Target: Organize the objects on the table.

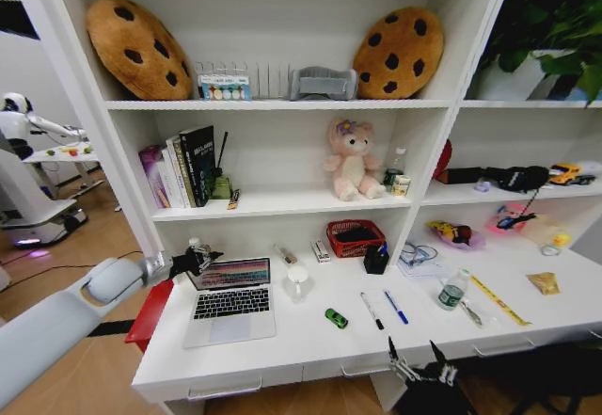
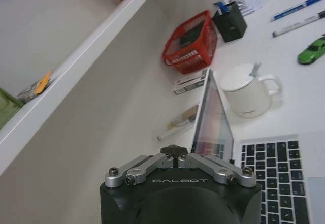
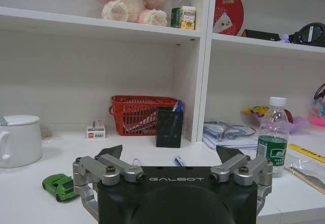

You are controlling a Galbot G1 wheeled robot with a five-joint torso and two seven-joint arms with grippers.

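A slim silver laptop point(image 1: 230, 300) stands open at the left of the white table point(image 1: 301, 344). My left gripper point(image 1: 200, 260) hovers at the upper left corner of its lid point(image 2: 205, 112), fingers shut together point(image 2: 174, 150) with nothing between them. To the laptop's right lie a green toy car point(image 1: 336, 318), a black pen point(image 1: 372, 310) and a blue pen point(image 1: 396, 307). A clear bottle point(image 1: 454, 290) stands farther right. My right gripper point(image 1: 414, 363) hangs open at the table's front edge, facing the car point(image 3: 60, 186) and bottle point(image 3: 272, 137).
A white lidded mug point(image 1: 297, 281) sits just right of the laptop. A red basket point(image 1: 356, 238) and a black pen holder point(image 1: 376, 259) stand against the shelf back. A yellow ruler point(image 1: 499, 300) lies at the right. A red object point(image 1: 150, 313) sits off the table's left end.
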